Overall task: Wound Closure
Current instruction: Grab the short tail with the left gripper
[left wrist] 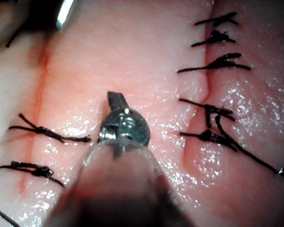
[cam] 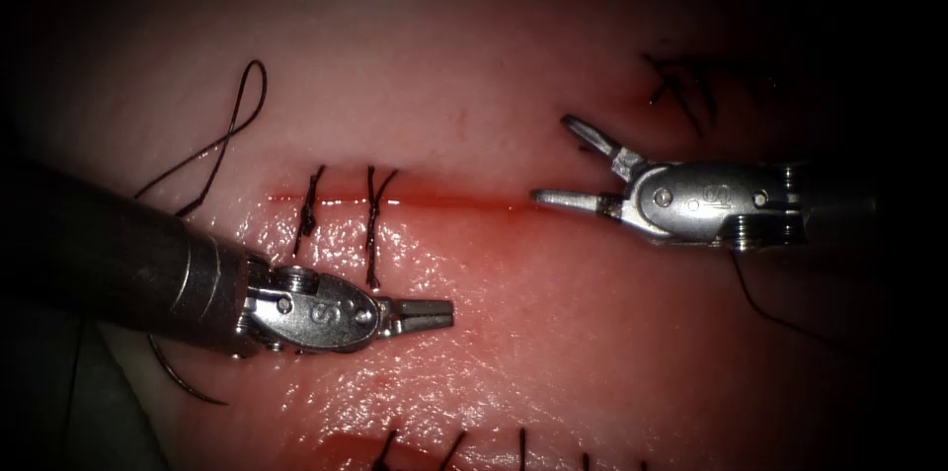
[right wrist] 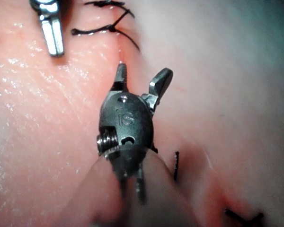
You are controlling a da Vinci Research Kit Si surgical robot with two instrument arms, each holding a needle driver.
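Note:
The cut (cam: 444, 200) runs sideways across the tissue (cam: 553, 333), with red fluid along it. Two dark stitches (cam: 373, 224) cross its left part. My left tool (cam: 434, 312) lies just below the cut near the stitches, jaws shut with nothing between them; it is also seen from behind (left wrist: 116, 99). My right tool (cam: 553, 160) hovers at the cut's right end, jaws spread wide and holding nothing (right wrist: 141, 78). A thin dark curve, apparently the needle (cam: 185, 382), lies free on the tissue under the left shaft. Thread (cam: 237, 120) loops above left of the cut.
Older stitches (cam: 681, 86) sit at the upper right, and more (cam: 454, 446) line the lower edge. A strand of thread (cam: 765, 308) trails below the right tool. A second stitched cut (left wrist: 213, 111) lies beside the left tool.

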